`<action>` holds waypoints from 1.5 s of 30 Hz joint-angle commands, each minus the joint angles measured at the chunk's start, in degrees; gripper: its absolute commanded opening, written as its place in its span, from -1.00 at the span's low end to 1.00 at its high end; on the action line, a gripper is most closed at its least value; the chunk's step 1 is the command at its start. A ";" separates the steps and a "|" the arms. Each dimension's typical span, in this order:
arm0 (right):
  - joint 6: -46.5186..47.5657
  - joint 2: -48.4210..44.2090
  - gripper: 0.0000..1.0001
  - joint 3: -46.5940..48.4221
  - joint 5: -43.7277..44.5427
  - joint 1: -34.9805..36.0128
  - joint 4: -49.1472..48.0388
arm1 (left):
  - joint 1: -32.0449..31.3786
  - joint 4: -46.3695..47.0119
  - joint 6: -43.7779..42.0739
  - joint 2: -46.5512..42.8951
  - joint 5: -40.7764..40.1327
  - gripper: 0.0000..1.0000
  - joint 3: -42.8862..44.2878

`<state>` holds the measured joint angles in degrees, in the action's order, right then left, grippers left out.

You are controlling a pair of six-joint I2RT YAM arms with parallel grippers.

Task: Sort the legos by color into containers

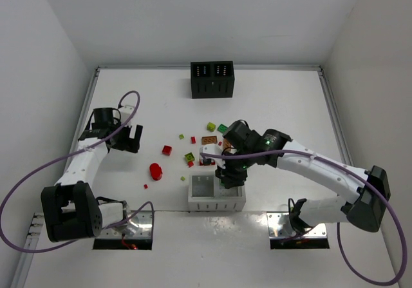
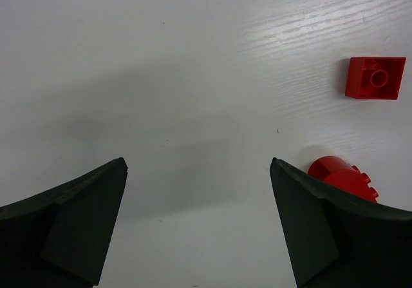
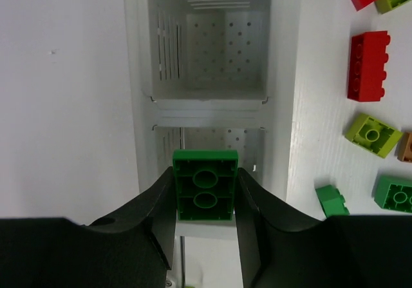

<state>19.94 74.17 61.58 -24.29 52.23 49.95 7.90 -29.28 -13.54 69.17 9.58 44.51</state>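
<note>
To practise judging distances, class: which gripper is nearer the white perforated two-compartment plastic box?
Right. The right gripper, clamping a green studded plastic brick, hangs directly above the white perforated box; the left gripper is open over the table, well off to its left.

White counter.
- Ahead-right of left fingers: red square brick. Red rounded piece just beside right-hand finger.
- White box directly beneath and beyond right fingers.
- Right of those fingers, loose: long red brick, lime brick, small green brick, square green brick.
- Black box well apart from both, at counter's far edge.

Left claw agape; right claw round lego
</note>
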 commanded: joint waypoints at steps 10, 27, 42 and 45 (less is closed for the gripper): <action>0.97 -0.69 -0.60 -1.82 6.45 2.53 -3.37 | -0.34 -0.17 -1.58 -4.22 3.41 0.99 1.63; -3.06 -3.94 0.33 -1.21 11.00 1.83 -7.49 | -11.40 -2.63 -6.67 -7.03 15.72 0.84 1.81; -32.24 -3.51 0.06 3.55 25.09 -16.18 -10.59 | -32.85 2.11 -1.67 11.42 10.54 0.36 8.21; -33.91 -3.51 0.09 4.07 23.77 -19.70 -10.06 | -33.39 3.78 -0.53 15.45 10.54 0.26 9.62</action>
<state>-9.43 70.85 62.74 0.78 34.57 38.98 -24.95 -28.53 -16.12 82.39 20.69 51.35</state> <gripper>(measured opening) 0.540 0.643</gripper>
